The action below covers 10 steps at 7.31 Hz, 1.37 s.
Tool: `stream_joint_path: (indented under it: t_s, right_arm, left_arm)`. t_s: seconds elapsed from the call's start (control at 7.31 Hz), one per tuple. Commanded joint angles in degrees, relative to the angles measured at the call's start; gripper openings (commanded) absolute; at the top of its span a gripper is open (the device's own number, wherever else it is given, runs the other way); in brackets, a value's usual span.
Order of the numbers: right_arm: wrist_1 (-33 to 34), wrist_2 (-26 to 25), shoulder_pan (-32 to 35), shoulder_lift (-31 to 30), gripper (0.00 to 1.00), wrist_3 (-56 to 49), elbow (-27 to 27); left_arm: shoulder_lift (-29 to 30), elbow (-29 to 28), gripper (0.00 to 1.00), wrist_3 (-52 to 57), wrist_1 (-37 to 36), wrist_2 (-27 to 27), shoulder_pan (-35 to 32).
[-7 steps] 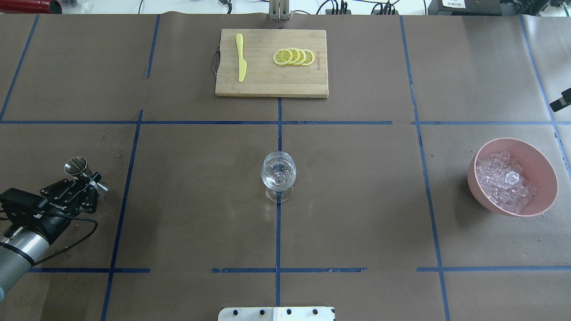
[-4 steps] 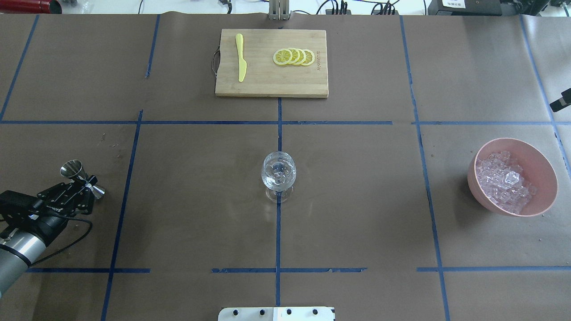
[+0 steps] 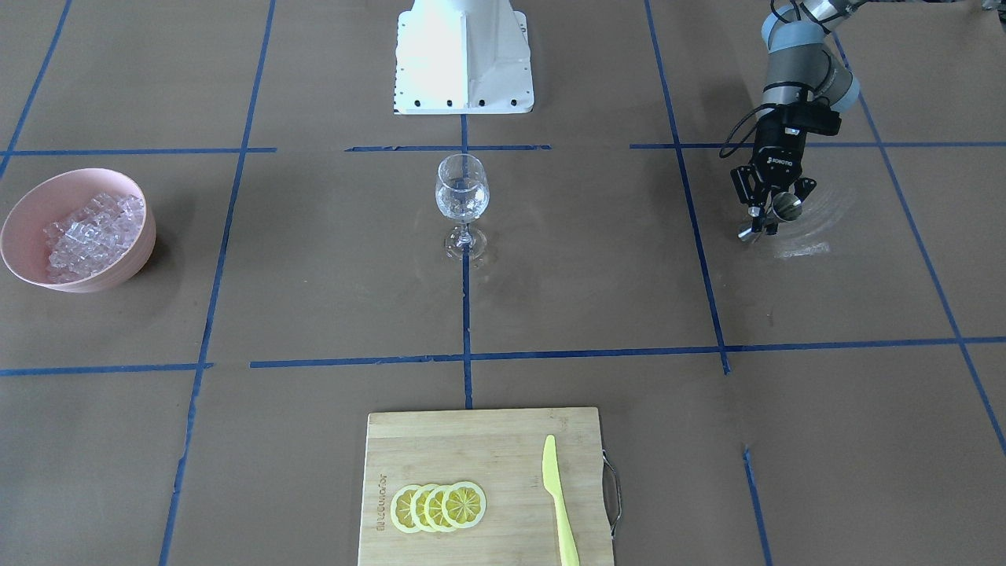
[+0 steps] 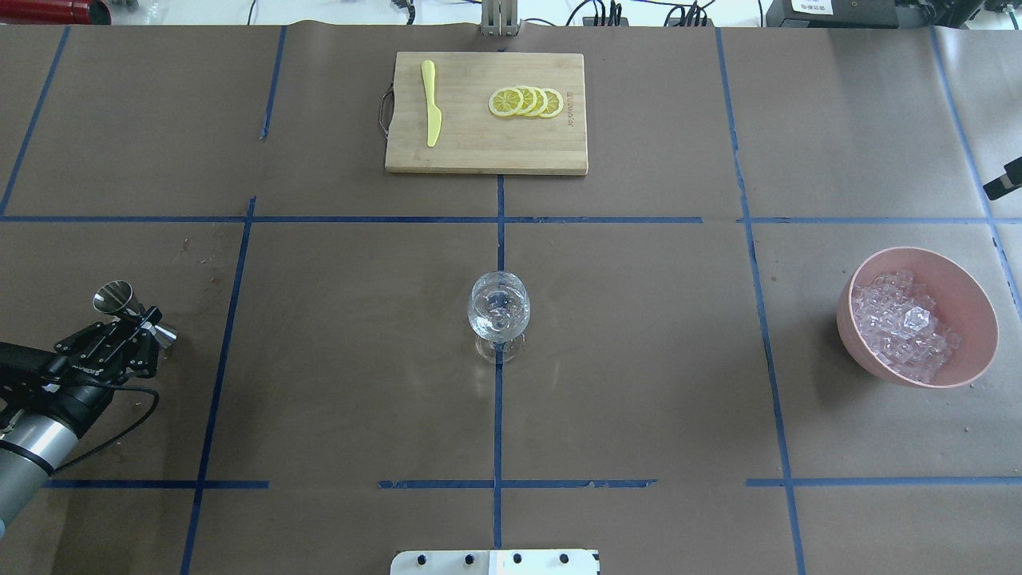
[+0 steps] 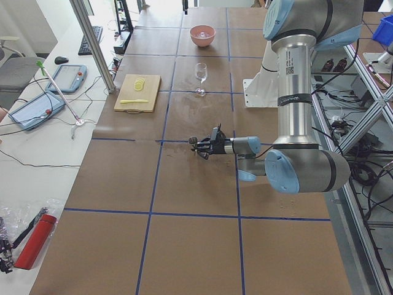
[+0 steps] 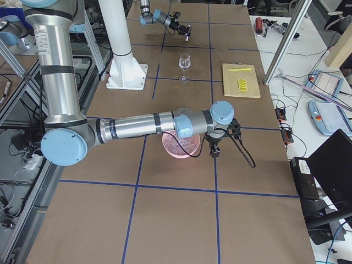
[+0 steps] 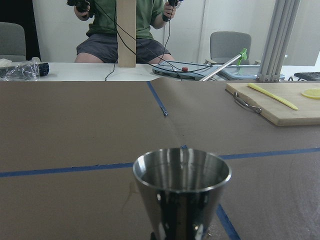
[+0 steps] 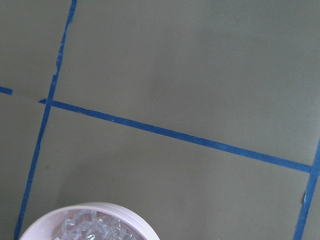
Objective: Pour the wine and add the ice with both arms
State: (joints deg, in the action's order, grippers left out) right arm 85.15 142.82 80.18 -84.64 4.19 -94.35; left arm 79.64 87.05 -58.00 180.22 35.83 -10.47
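Two arms sat at opposite ends of the brown, blue-taped table (image 4: 639,359). The left arm (image 4: 28,451) reached in low from the robot's left. Its left gripper (image 4: 146,323) was clenched around the narrow waist of a steel jigger (image 4: 120,299), held at a tilt just above the paper. The left wrist view looked straight across the rim of the jigger's upper cup. The jigger was well apart from the wine glass (image 4: 498,313), which stood upright on its foot at the middle of the table, on a blue tape line.

The ice (image 4: 898,327), a heap of small clear cubes, lay in a pink bowl (image 4: 984,339) on the robot's right, well apart from the glass. The right arm (image 6: 137,125) stretched out over that bowl. The right gripper (image 6: 215,149) hung just beside it, on the side away from the robot's base. Only the side view showed this gripper, its fingers wide open. Its wrist camera caught the bowl's rim and a few cubes at the bottom edge.

At the far side of the table lay a wooden cutting board (image 4: 479,156) bearing four overlapping lemon slices (image 4: 527,101) and a yellow knife (image 4: 431,104).
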Motion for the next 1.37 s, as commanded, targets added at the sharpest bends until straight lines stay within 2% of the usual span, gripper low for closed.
stream_joint_path:
  t_s: [0.0, 0.14, 0.41, 0.96, 1.23]
  right_arm:
    - [-0.1, 0.1, 0.1, 0.0, 1.0, 0.0, -0.1]
    - [0.0, 0.1, 0.1, 0.0, 1.0, 0.2, -0.2]
    - [-0.1, 0.1, 0.1, -0.2, 1.0, 0.4, -0.7]
    - [0.0, 0.1, 0.1, -0.4, 1.0, 0.9, -1.4]
    - [0.0, 0.1, 0.1, -0.4, 1.0, 1.1, -1.6]
  left_arm:
    - [0.1, -0.9, 0.01, 0.0, 0.0, -0.8, 0.2]
    - [0.1, -0.9, 0.03, -0.1, 0.0, -1.4, 0.5]
    - [0.2, -0.8, 0.14, -0.1, 0.1, -1.6, 0.9]
    - [0.2, -0.8, 0.16, -1.2, 0.0, -1.5, 1.9]
    - [0.2, -0.8, 0.27, -1.2, 0.1, -1.5, 1.9]
